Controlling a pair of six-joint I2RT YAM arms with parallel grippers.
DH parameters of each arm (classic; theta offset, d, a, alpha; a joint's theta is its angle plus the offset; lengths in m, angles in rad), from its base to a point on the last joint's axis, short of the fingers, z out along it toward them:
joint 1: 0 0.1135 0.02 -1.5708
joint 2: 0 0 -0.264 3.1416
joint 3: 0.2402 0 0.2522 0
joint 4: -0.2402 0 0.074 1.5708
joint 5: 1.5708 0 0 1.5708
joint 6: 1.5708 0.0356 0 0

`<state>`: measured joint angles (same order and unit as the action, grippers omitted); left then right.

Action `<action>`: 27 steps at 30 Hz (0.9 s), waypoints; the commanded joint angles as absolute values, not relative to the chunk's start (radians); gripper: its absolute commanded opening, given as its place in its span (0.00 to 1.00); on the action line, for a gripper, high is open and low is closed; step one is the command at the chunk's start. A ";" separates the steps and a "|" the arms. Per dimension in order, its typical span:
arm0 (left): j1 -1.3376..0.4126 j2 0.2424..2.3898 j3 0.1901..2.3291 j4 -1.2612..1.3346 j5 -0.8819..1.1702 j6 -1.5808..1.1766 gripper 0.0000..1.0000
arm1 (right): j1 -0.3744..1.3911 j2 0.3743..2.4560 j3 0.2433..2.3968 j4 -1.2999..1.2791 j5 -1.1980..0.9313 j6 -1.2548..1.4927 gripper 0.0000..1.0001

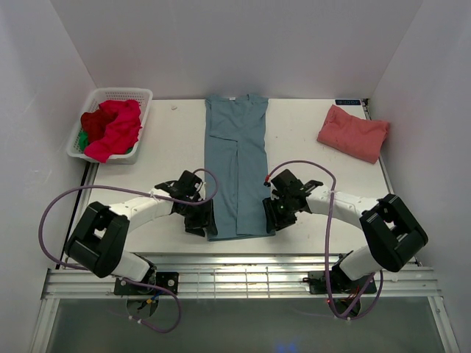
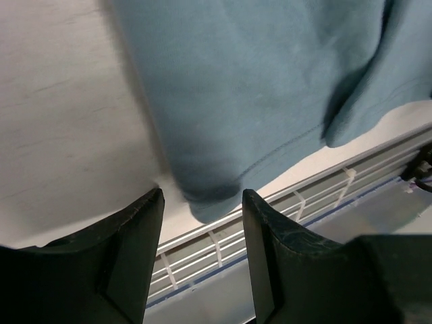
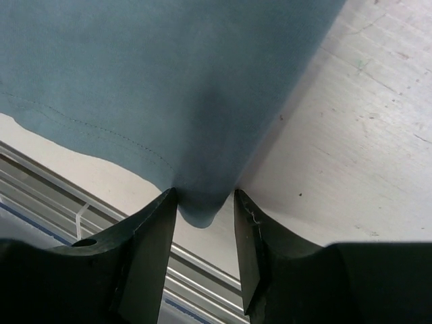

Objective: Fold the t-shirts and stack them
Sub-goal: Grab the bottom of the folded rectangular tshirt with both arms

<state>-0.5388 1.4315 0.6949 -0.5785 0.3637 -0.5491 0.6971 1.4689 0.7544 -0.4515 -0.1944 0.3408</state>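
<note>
A dusty teal-blue t-shirt (image 1: 235,165) lies flat mid-table, folded into a long strip with its collar at the far end. My left gripper (image 1: 201,222) stands open at the strip's near left hem corner (image 2: 210,200), which sits just ahead of and between the fingertips (image 2: 151,202). At the near right corner, my right gripper (image 1: 271,218) is open, and the hem corner (image 3: 201,206) pokes in between its two fingers (image 3: 162,209) without being clamped. A salmon-pink t-shirt (image 1: 353,133) lies folded at the back right. Red and magenta t-shirts (image 1: 112,126) are heaped in the basket.
The white lattice basket (image 1: 144,95) stands at the back left, with a bit of green cloth (image 1: 82,137) showing under the red heap. The table's near edge and metal rails (image 1: 243,276) run just on the near side of both grippers. White walls close in the sides and back.
</note>
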 commanded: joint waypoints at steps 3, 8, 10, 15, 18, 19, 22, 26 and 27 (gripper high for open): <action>-0.540 1.474 0.680 -0.515 0.423 -0.522 0.61 | 0.716 1.506 0.770 -0.442 -0.225 0.336 0.45; -0.540 1.537 0.684 -0.537 0.440 -0.518 0.59 | 0.722 1.526 0.773 -0.446 -0.235 0.336 0.44; -0.540 1.534 0.683 -0.543 0.433 -0.525 0.55 | 0.727 1.528 0.772 -0.449 -0.233 0.334 0.43; -0.540 1.529 0.684 -0.613 0.407 -0.532 0.41 | 0.735 1.517 0.755 -0.453 -0.238 0.347 0.27; -0.543 1.520 0.692 -0.650 0.394 -0.538 0.28 | 0.736 1.516 0.750 -0.454 -0.236 0.350 0.13; -0.545 1.517 0.695 -0.666 0.390 -0.540 0.18 | 0.736 1.516 0.752 -0.457 -0.235 0.350 0.11; -0.554 1.514 0.706 -0.686 0.370 -0.541 0.03 | 0.738 1.511 0.755 -0.463 -0.227 0.351 0.08; -0.569 1.503 0.735 -0.706 0.353 -0.535 0.00 | 0.742 1.477 0.758 -0.488 -0.221 0.360 0.08; -0.569 1.493 0.745 -0.704 0.351 -0.535 0.00 | 0.745 1.451 0.764 -0.501 -0.218 0.368 0.08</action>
